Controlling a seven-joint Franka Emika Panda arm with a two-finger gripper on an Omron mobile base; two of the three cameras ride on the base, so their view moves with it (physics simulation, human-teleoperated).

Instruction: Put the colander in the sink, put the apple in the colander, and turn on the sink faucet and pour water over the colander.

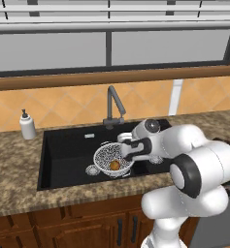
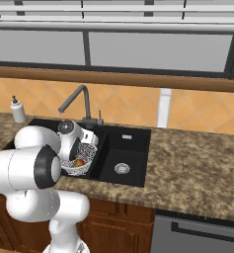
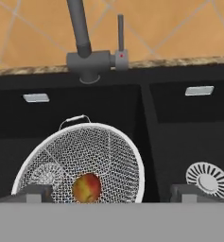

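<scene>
Colander holding an apple in the large basin of the sink, with the end effector above it.

The colander [image 3: 82, 163] sits in the large basin of the black sink [image 1: 63, 150], and the apple [image 3: 87, 187] rests inside it near the bottom. The end effector [image 3: 106, 193] hovers at the colander's near rim, its two fingertips spread wide apart and gripping nothing. The faucet [image 3: 85, 52] stands on the counter [image 1: 14, 169] behind the basins; a soap dispenser [image 1: 27, 125] stands to the left.
</scene>
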